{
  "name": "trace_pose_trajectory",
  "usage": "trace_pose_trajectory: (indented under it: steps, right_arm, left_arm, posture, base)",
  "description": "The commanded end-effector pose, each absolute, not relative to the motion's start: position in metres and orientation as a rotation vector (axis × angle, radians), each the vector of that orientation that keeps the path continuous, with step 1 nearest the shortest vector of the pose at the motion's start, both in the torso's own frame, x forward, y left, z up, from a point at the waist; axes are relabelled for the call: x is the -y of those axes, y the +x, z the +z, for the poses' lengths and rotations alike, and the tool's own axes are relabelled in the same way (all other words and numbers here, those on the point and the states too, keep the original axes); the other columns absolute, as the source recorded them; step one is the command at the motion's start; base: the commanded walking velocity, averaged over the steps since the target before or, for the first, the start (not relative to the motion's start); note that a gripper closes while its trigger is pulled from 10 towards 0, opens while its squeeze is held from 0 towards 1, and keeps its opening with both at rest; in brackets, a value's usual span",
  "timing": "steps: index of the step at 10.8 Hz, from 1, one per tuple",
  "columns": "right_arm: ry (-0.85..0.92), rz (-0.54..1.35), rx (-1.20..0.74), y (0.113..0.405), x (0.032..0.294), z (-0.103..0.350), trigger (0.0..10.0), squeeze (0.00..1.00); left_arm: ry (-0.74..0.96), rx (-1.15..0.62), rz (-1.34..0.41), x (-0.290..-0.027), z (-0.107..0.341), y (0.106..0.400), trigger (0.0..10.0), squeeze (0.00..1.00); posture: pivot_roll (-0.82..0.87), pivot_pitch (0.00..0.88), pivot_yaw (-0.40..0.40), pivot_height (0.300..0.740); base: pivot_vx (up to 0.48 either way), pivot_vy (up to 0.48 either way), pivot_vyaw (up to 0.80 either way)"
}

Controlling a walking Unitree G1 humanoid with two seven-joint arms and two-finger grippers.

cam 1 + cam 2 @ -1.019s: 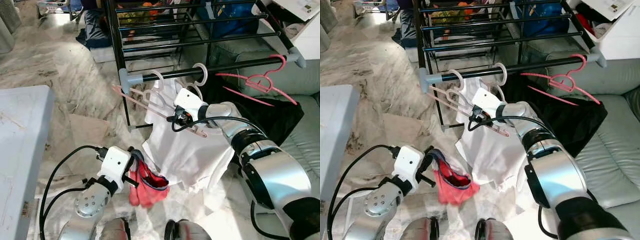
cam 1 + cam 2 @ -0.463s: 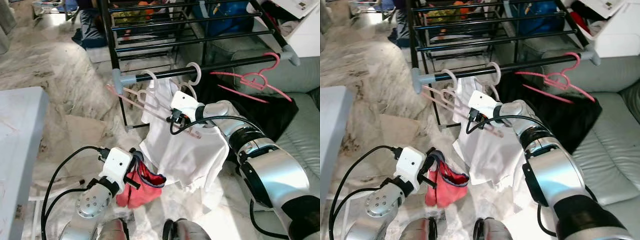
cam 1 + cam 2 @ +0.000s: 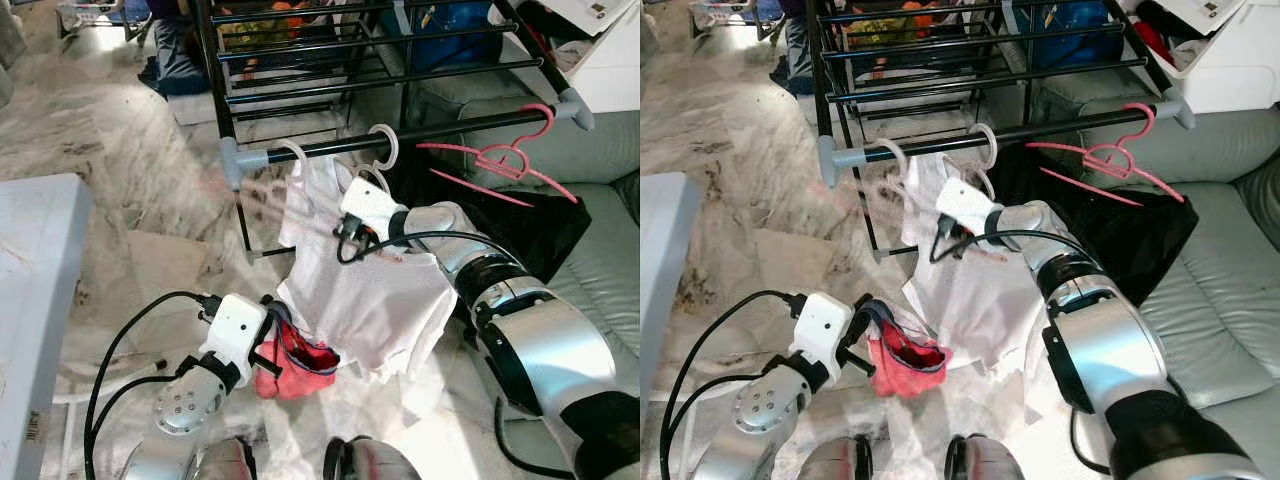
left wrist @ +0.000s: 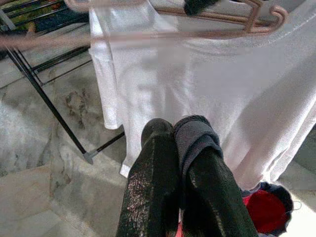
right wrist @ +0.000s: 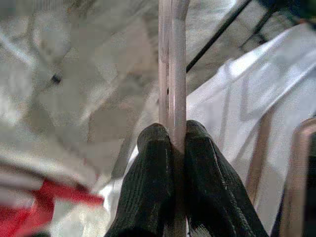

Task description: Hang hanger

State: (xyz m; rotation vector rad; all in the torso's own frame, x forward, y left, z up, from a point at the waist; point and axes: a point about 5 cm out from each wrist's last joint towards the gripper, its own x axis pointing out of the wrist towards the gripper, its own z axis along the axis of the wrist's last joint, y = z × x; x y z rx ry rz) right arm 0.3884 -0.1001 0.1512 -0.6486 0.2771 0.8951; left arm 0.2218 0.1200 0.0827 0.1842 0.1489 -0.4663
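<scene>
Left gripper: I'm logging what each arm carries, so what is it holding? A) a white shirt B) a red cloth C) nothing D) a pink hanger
B: the left gripper is shut on the red cloth, low beside the white shirt.

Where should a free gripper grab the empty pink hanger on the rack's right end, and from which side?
Take the pink hanger by its thin lower bar, coming from the robot's side, below the rail. Its hook sits over the rail near the grey end cap, the frame tilts toward the robot, and that bar looks thin enough for two fingers to close on.
</scene>
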Motion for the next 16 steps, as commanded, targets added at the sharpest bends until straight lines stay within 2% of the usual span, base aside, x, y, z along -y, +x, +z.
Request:
trace_pose_trajectory:
  steps: [1,4,7,8,9,11,13,16]
  right_arm:
    - [-0.588,0.857,-0.267,0.389,0.101,0.151,0.0,0.00]
    - [-0.303,0.702,-0.125,0.390,0.109,0.151,0.0,0.00]
    - [-0.101,0.587,-0.001,0.351,0.114,0.110,0.0,0.00]
    - [-0.060,0.543,0.026,0.335,0.114,0.105,5.9,0.00]
    - [-0.023,0.524,0.040,0.315,0.112,0.100,10.0,0.00]
    - [-0.045,0.528,0.009,0.276,0.112,0.087,10.0,0.00]
    - [-0.074,0.470,-0.084,0.250,0.131,0.076,10.0,0.00]
    - [-0.118,0.310,-0.128,0.247,0.154,0.075,10.0,0.00]
  left_arm:
    - [0.191,-0.138,-0.468,-0.119,0.083,0.222,10.0,0.00]
    - [0.212,-0.121,-0.431,-0.115,0.080,0.236,10.0,0.00]
    - [0.234,-0.108,-0.373,-0.119,0.079,0.251,10.0,0.00]
    - [0.234,-0.108,-0.377,-0.117,0.078,0.252,10.0,0.00]
    - [0.246,-0.104,-0.372,-0.117,0.078,0.254,10.0,0.00]
    - [0.261,-0.099,-0.376,-0.121,0.076,0.254,10.0,0.00]
    - [0.266,-0.096,-0.388,-0.120,0.074,0.256,10.0,0.00]
    - [0.270,-0.078,-0.405,-0.117,0.077,0.263,10.0,0.00]
  posture:
    - [0.08,0.122,-0.080,0.740]
    - [0.05,0.047,-0.065,0.740]
    - [0.02,0.001,-0.039,0.740]
    - [0.01,0.000,-0.029,0.740]
    - [0.01,0.000,-0.023,0.740]
    - [-0.01,0.000,-0.015,0.740]
    - [-0.02,0.000,-0.013,0.740]
    - [-0.02,0.000,-0.001,0.740]
  base:
    - [0.000,0.000,0.00]
    - [0.000,0.000,0.00]
    - [0.000,0.000,0.00]
    - [0.000,0.000,0.00]
    - [0.000,0.000,0.00]
    - [0.000,0.000,0.00]
    - [0.000,0.000,0.00]
    - [-0.161,0.000,0.00]
